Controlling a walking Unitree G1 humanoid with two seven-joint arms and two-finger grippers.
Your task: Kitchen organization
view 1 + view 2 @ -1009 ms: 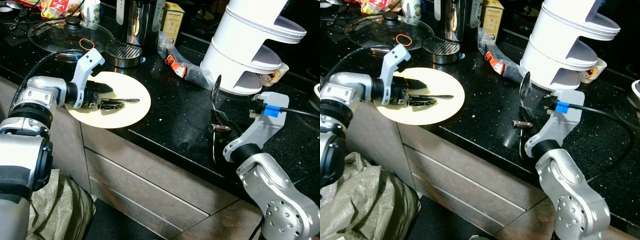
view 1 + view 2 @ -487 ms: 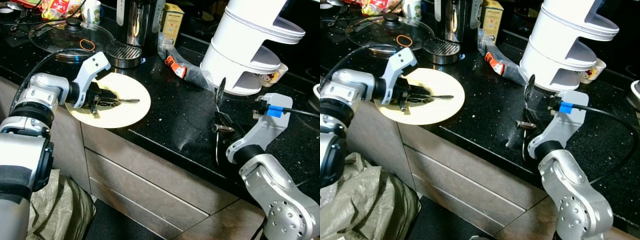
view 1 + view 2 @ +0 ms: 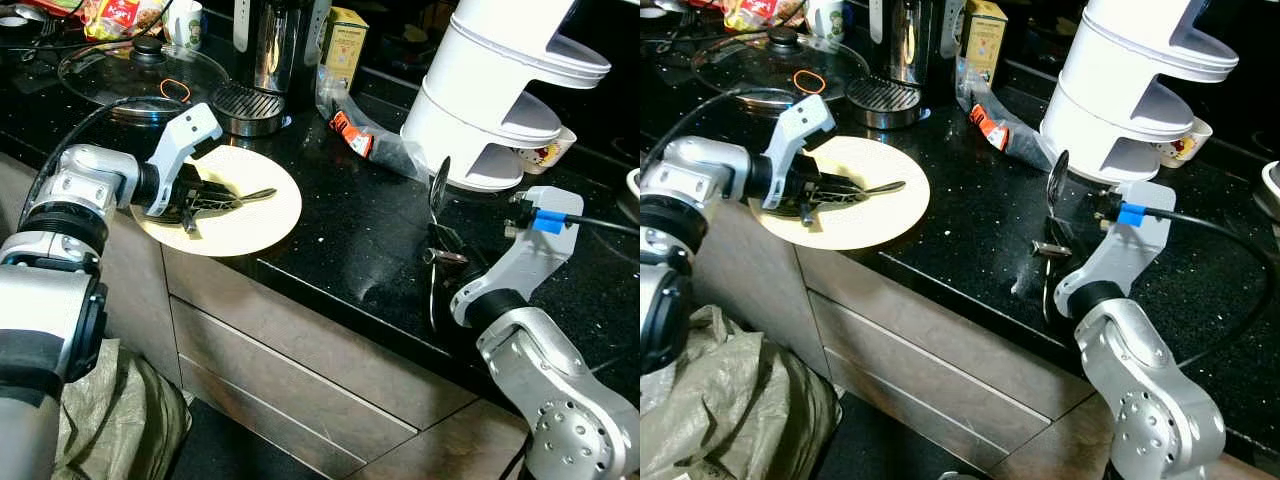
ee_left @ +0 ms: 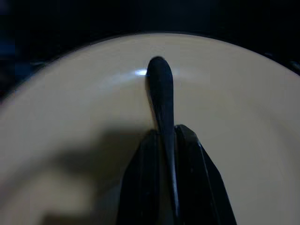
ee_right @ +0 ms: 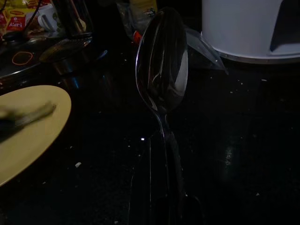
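Left gripper (image 3: 200, 197) pinches slim metal utensil handle (image 4: 161, 93) over round cream plate (image 3: 262, 215) at black counter edge; thin grip, may slip or drag plate off

Right gripper (image 3: 1052, 250) clamps large steel spoon (image 5: 162, 61) upright, could tip

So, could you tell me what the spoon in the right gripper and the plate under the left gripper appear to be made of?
The spoon in the right gripper looks like polished metal, probably stainless steel: its bowl mirrors the surroundings. The plate under the left gripper looks like glazed ceramic, perhaps melamine: smooth pale yellow with a small bright glint.
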